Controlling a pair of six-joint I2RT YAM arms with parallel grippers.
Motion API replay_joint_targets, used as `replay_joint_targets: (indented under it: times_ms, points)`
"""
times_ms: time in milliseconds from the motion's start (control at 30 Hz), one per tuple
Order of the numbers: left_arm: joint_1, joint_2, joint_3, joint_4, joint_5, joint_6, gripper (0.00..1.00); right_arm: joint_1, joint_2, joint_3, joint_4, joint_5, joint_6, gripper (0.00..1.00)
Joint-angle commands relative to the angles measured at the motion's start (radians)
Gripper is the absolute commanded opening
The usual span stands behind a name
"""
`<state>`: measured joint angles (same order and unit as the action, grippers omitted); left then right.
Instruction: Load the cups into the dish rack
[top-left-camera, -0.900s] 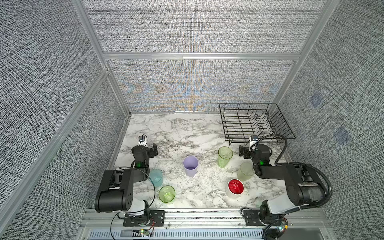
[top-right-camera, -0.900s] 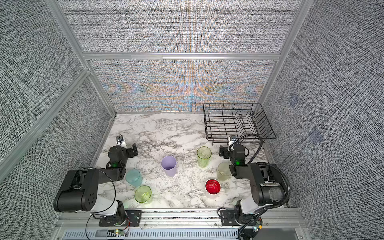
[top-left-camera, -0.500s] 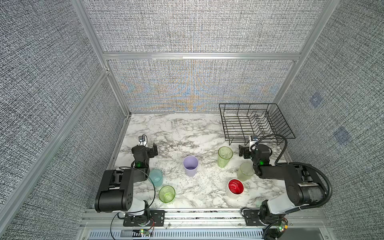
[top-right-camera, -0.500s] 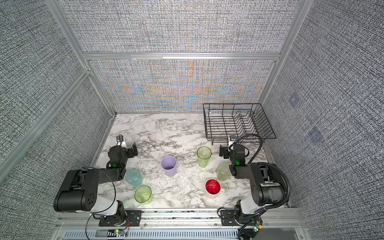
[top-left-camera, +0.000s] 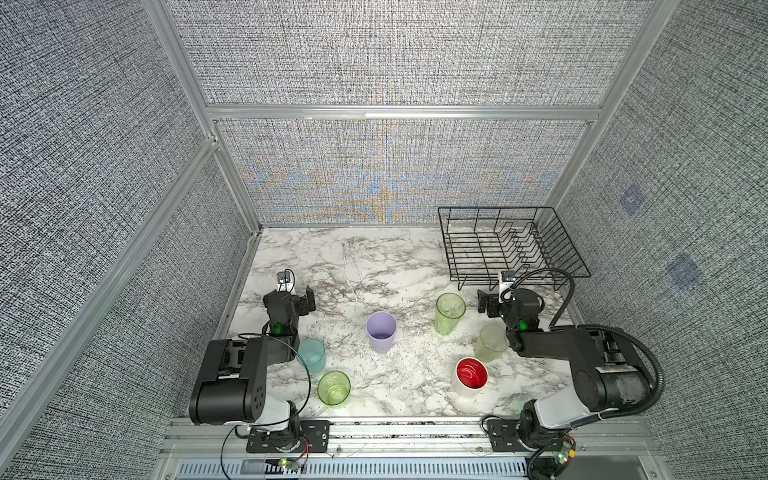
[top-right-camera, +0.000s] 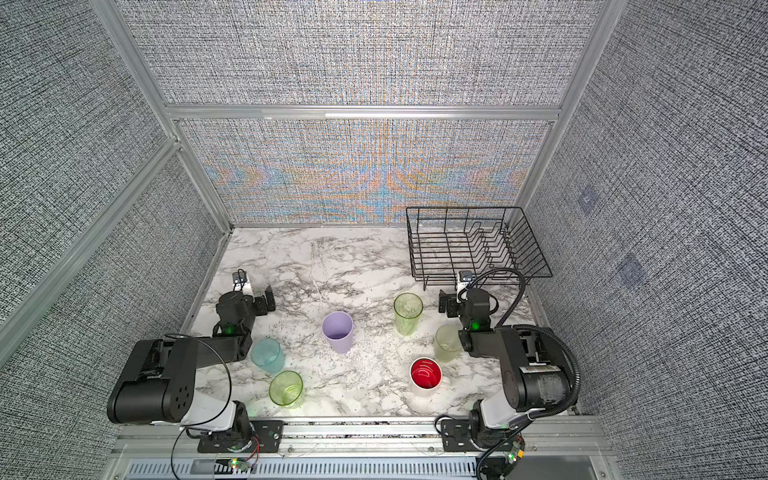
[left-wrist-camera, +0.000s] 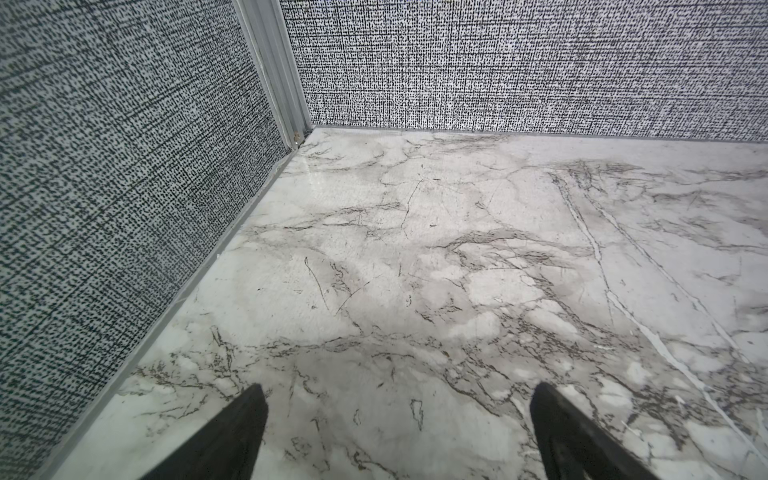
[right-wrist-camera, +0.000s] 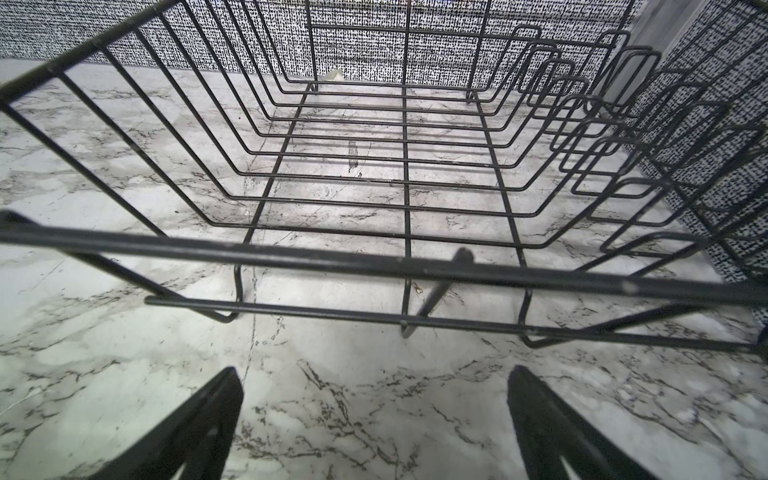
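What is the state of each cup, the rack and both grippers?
Black wire dish rack: empty.
Tall clear green cup: upright, unloaded.
Short clear green cup: upright, unloaded.
Clear light blue cup: upright, unloaded.
Opaque lilac cup: upright, unloaded.
Frosted pale yellow-green cup: upright, unloaded.
White cup with red inside: upright, unloaded.
Left gripper: open, empty.
Right gripper: open, empty.

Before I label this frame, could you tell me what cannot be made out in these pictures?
- Pale frosted cup: partly behind the right arm in both top views.
- Blue cup: partly behind the left arm in both top views.
- Dish rack: cut off by the right wrist view's edges.
- Left pincer, right pincer: only fingertips show in the wrist views.
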<state>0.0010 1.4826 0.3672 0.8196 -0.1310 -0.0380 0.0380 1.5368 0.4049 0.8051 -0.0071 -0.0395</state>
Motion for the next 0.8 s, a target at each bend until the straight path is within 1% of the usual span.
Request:
replay_joint_targets:
  times_ms: [0,67,200,267,333,367,433,500,567,600,667,733,767]
  points:
    - [0.001,-0.003,0.004,0.009,0.005,-0.003,0.99,0.001,-0.003,-0.001,0.025,0.007,0.006,0.99]
    - [0.001,-0.003,0.003,0.009,0.006,-0.005,0.99,0.0,-0.006,-0.006,0.032,0.014,0.005,0.99]
    - [0.001,-0.005,0.003,0.01,0.005,-0.005,0.99,-0.003,-0.031,-0.042,0.077,0.089,0.041,0.99]
    - [0.001,-0.006,0.002,0.01,0.005,-0.005,0.99,-0.003,-0.082,-0.071,0.088,0.12,0.054,0.99]
    - [0.001,-0.009,-0.006,0.021,0.001,-0.006,0.99,-0.003,-0.152,-0.08,0.033,0.167,0.074,0.99]
    - [0.001,-0.016,-0.011,0.027,-0.013,-0.011,0.99,-0.005,-0.197,-0.062,-0.048,0.2,0.101,0.99]
    - [0.001,-0.032,-0.018,0.024,-0.048,-0.029,0.99,-0.019,-0.27,0.0,-0.268,0.243,0.171,0.99]
    - [0.001,-0.048,-0.018,0.016,-0.045,-0.025,0.99,-0.033,-0.32,0.077,-0.48,0.245,0.215,0.99]
    - [0.001,-0.094,-0.017,-0.017,-0.022,-0.015,0.99,-0.036,-0.357,0.13,-0.614,0.243,0.236,0.99]
    - [0.001,-0.137,-0.006,-0.077,-0.015,-0.011,0.99,-0.038,-0.373,0.156,-0.667,0.244,0.247,0.99]
    - [0.001,-0.222,0.048,-0.271,-0.039,-0.048,0.99,-0.038,-0.401,0.207,-0.757,0.236,0.273,0.99]
    - [0.001,-0.287,0.11,-0.438,-0.06,-0.097,0.99,-0.046,-0.418,0.269,-0.869,0.176,0.312,0.99]
    - [0.001,-0.317,0.144,-0.519,-0.059,-0.118,0.99,-0.054,-0.416,0.3,-0.903,0.112,0.32,0.99]
